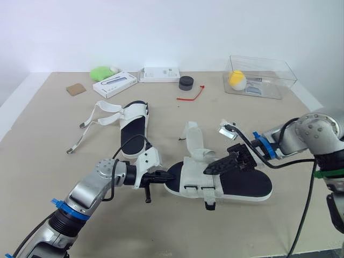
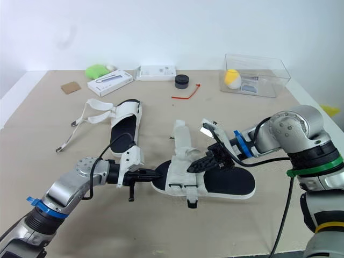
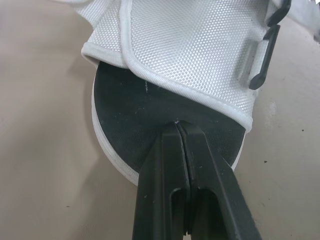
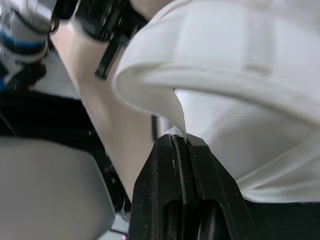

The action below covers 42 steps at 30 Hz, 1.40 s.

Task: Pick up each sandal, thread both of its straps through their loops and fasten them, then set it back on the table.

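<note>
The near sandal (image 1: 236, 185), white with a black footbed, lies at the table's front centre. Its front strap (image 1: 201, 177) crosses the toe, and another strap (image 1: 193, 137) stands up behind it. My left gripper (image 1: 167, 175) is shut, its tips resting on the toe end of the footbed (image 3: 130, 115). My right gripper (image 1: 208, 170) reaches in from the right over the footbed and is shut on the edge of the white strap (image 4: 240, 100). A second sandal (image 1: 133, 126) lies at the back left with its loose straps (image 1: 91, 126) spread out on the table.
At the back right stands a clear plastic box (image 1: 269, 72) holding a yellow ball (image 1: 236, 79). Along the back lie a black cap (image 1: 186, 82), a red cord (image 1: 192, 95), two white boxes (image 1: 114, 84) (image 1: 159, 74), a green object (image 1: 100, 72) and a cardboard piece (image 1: 76, 89).
</note>
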### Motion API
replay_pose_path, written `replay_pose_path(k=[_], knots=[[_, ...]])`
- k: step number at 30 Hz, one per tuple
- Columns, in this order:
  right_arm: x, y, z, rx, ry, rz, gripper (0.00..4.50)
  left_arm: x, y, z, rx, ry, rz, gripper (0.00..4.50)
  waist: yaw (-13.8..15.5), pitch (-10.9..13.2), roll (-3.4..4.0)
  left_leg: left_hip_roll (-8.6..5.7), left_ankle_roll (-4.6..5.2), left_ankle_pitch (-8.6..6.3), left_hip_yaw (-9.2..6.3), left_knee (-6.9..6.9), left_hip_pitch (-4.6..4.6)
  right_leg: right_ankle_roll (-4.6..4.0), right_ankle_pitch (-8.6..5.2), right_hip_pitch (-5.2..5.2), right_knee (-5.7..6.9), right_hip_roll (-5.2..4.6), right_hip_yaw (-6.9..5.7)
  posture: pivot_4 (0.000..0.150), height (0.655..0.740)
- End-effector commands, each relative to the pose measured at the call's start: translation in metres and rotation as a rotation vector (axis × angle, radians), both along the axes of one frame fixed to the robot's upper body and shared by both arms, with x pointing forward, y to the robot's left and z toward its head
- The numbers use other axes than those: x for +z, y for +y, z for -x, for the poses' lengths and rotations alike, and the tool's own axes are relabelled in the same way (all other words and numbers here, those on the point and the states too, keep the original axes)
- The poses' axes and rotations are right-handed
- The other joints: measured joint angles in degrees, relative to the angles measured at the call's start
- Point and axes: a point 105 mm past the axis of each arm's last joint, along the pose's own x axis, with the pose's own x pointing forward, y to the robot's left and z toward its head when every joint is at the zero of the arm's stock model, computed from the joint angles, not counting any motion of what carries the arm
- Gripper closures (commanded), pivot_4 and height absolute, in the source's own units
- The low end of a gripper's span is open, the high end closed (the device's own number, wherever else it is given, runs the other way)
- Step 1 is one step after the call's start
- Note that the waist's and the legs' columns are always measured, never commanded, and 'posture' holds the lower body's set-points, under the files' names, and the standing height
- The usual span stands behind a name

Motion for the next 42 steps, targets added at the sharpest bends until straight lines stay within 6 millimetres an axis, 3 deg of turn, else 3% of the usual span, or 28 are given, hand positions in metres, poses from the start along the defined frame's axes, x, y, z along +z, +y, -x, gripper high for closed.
replay_pose_path(k=[1, 6, 9, 14, 16, 17, 18, 22, 25, 30, 33, 36, 42], knots=[[0.004, 0.0, 0.008, 0.035, -0.031, 0.0, 4.47, -0.011, 0.006, -0.001, 0.038, 0.029, -0.037, 4.5, 0.0, 0.0, 0.0, 0.0, 0.0, 0.0, -0.01, 0.0, 0.0, 0.0, 0.0, 0.0, 0.0, 0.0, -0.01, 0.15, 0.74], [0.028, -0.003, 0.0, -0.005, -0.072, -0.108, 4.47, -0.012, 0.006, 0.0, 0.037, 0.034, -0.036, 4.5, 0.0, 0.0, 0.0, -0.02, 0.0, 0.0, 0.02, 0.02, -0.01, 0.01, 0.0, 0.0, 0.0, -0.02, 0.03, 0.15, 0.74], [0.037, -0.01, 0.007, 0.003, -0.062, -0.126, 3.5, -0.013, 0.006, 0.002, 0.036, 0.038, -0.036, 4.5, 0.1, 0.0, 0.04, -0.03, 0.0, 0.0, 0.02, 0.01, -0.02, -0.02, -0.02, -0.01, -0.01, -0.03, 0.02, 0.15, 0.74], [0.032, -0.026, 0.029, 0.015, -0.019, -0.105, 1.19, -0.014, 0.005, 0.004, 0.034, 0.045, -0.032, 4.5, 0.1, 0.0, 0.04, 0.0, 0.13, -0.09, -0.03, -0.05, 0.0, -0.05, -0.09, 0.01, -0.05, -0.02, -0.07, 0.15, 0.74], [0.034, -0.026, 0.039, 0.067, -0.071, -0.123, 0.23, -0.015, 0.005, 0.005, 0.033, 0.047, -0.03, 4.5, 0.1, 0.0, 0.06, 0.0, 0.15, -0.1, -0.02, -0.09, -0.01, -0.01, -0.12, 0.0, -0.05, -0.02, -0.07, 0.15, 0.74], [0.033, -0.025, 0.042, 0.107, -0.157, -0.128, 0.04, -0.015, 0.005, 0.005, 0.033, 0.049, -0.03, 4.5, 0.1, 0.0, 0.08, -0.01, 0.16, -0.11, -0.02, -0.1, 0.0, 0.01, -0.12, 0.0, -0.05, -0.02, -0.06, 0.15, 0.74], [0.034, -0.02, 0.041, 0.177, -0.345, -0.179, 0.04, -0.015, 0.005, 0.006, 0.031, 0.052, -0.03, 4.5, 0.2, 0.0, 0.07, -0.02, 0.16, -0.11, -0.02, -0.12, -0.01, 0.06, -0.14, -0.01, -0.05, -0.02, -0.07, 0.15, 0.74], [0.032, -0.02, 0.055, 0.33, -0.627, -0.254, 0.04, -0.016, 0.006, 0.007, 0.027, 0.057, -0.035, 4.5, 0.5, 0.0, 0.15, 0.04, 0.06, -0.17, -0.05, -0.13, 0.05, 0.14, -0.14, 0.09, -0.19, 0.08, -0.11, 0.15, 0.74], [0.022, -0.03, 0.055, 0.479, -0.89, -0.188, 0.04, -0.016, 0.007, 0.007, 0.024, 0.058, -0.039, 4.5, 0.6, 0.0, 0.14, 0.05, 0.04, -0.18, -0.02, -0.08, 0.08, 0.2, -0.1, 0.13, -0.22, 0.11, -0.06, 0.15, 0.74], [0.004, -0.051, 0.054, 0.879, -1.438, -0.087, 0.04, -0.016, 0.008, 0.006, 0.022, 0.06, -0.045, 4.5, 0.5, 0.0, 0.13, 0.05, -0.02, -0.22, -0.01, 0.09, 0.19, 0.16, -0.08, 0.28, -0.24, 0.27, -0.07, 0.15, 0.74], [-0.01, -0.047, 0.062, 1.259, -1.815, -0.067, 0.04, -0.016, 0.007, 0.006, 0.019, 0.062, -0.043, 4.5, 0.1, 0.1, 0.3, 0.06, -0.02, -0.22, 0.02, 0.11, 0.36, 0.11, -0.06, 0.41, -0.25, 0.3, -0.04, 0.15, 0.74], [-0.028, -0.052, 0.062, 1.451, -1.945, -0.053, 0.04, -0.016, 0.006, 0.006, 0.017, 0.063, -0.041, 4.5, 0.0, 0.1, 0.34, 0.06, -0.02, -0.21, 0.03, 0.09, 0.5, -0.12, -0.16, 0.53, -0.24, 0.29, 0.0, 0.15, 0.74], [-0.035, -0.048, 0.053, 1.521, -2.037, -0.045, 0.04, -0.016, 0.005, 0.006, 0.018, 0.062, -0.041, 4.5, 0.0, 0.1, 0.34, 0.09, -0.02, -0.21, 0.11, -0.08, 1.01, -0.25, -0.24, 0.95, -0.25, 0.12, 0.14, 0.15, 0.74]])
